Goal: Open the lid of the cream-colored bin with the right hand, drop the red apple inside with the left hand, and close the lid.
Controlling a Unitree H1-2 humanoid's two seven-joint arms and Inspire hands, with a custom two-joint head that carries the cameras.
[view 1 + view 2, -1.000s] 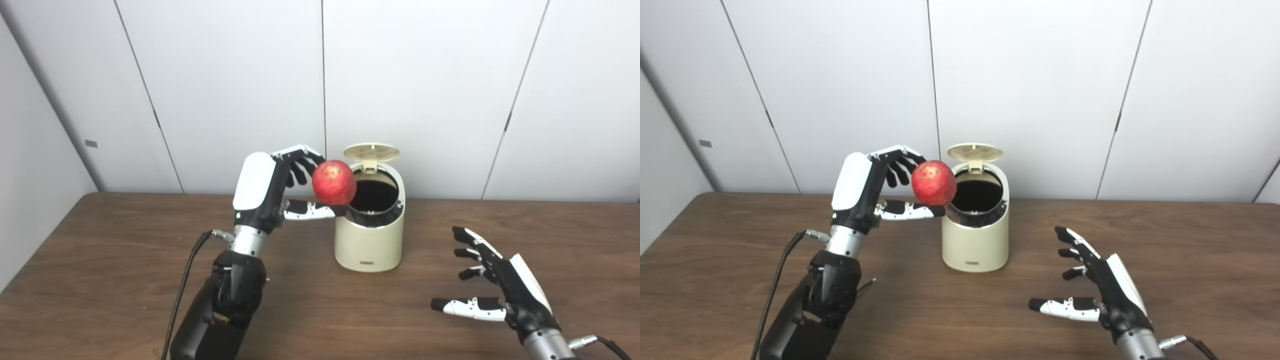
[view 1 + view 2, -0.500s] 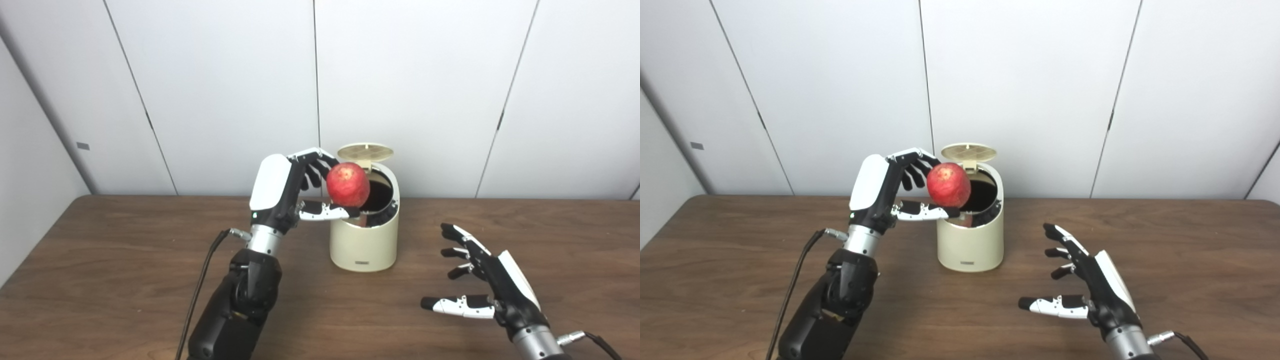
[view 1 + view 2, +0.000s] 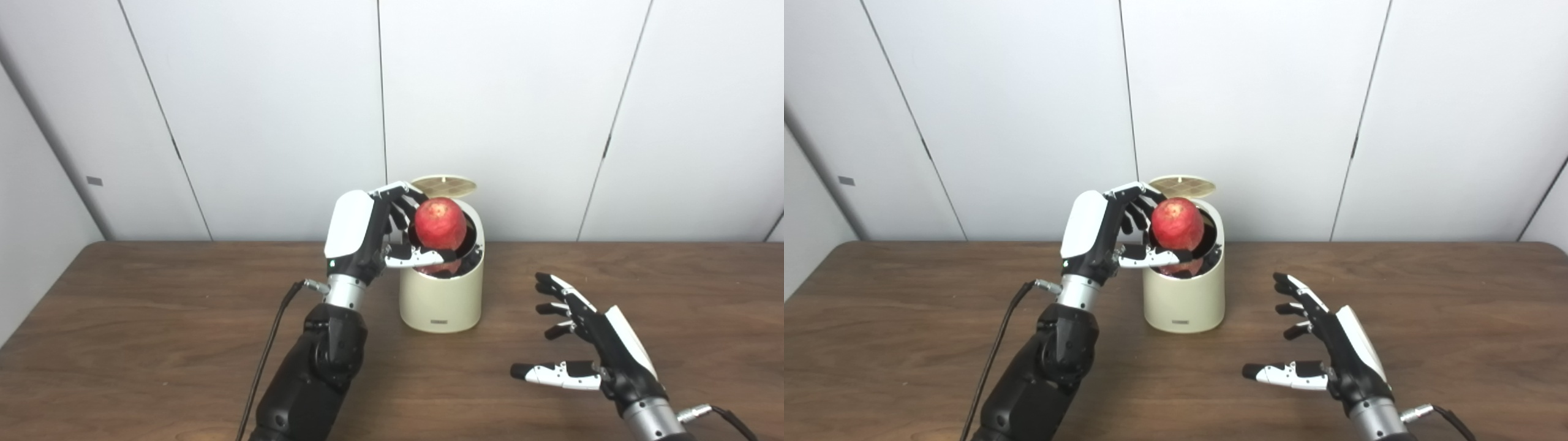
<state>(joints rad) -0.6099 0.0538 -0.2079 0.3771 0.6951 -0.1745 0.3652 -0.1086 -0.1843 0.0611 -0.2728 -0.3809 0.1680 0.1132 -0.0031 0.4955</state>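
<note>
The cream-colored bin stands at the back middle of the wooden table, its lid tipped up at the rear. My left hand is shut on the red apple and holds it right over the bin's dark opening. The thumb lies under the apple across the rim. My right hand is open and empty, hovering low over the table to the right of the bin and nearer to me. The scene also shows in the right eye view: bin, apple.
White wall panels rise just behind the bin. A black cable runs from my left wrist down toward the table's front edge. Bare wood lies to the left and far right of the bin.
My left hand has carried the apple to the right, from beside the bin's left rim to directly over its opening. The camera has shifted slightly. The right hand holds its pose.
</note>
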